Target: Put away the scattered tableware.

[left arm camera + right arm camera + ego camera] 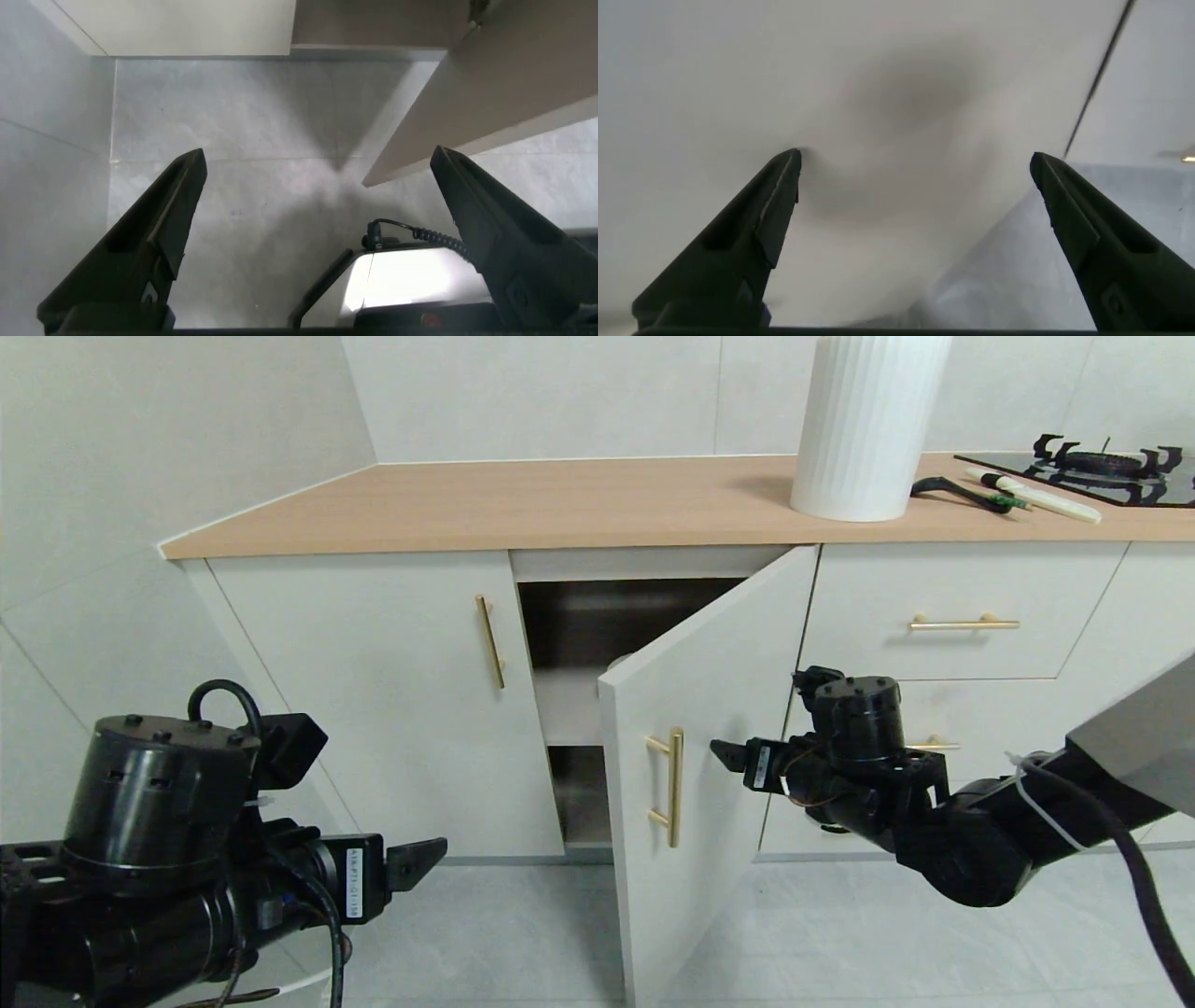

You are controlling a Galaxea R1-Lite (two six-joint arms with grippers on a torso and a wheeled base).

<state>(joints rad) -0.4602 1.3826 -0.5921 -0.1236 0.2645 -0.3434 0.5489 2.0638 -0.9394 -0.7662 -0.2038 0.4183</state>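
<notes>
**Cabinet front with both arms low.** The task's things, a light-handled utensil and a dark-handled utensil, lie flat on the countertop toward its right end. They sit between a white ribbed vase and the hob, and close to each other. Each has its long axis running from back-left to front-right, slanted to the countertop's front edge. Which end is the working end cannot be told.

The right gripper has its jaws spread wide and holds nothing. It hangs in front of the half-open cabinet door, near the door's brass handle. The handle lies on the robot's left of this gripper at about the same height, and its long axis is vertical. The door hinges on its right edge and swings out toward the robot.

Both utensils lie above this gripper and to its right, so the right arm is judged the nearer.

The left gripper is also wide open and empty. It hangs over the floor, well apart from the countertop's left end.
</notes>
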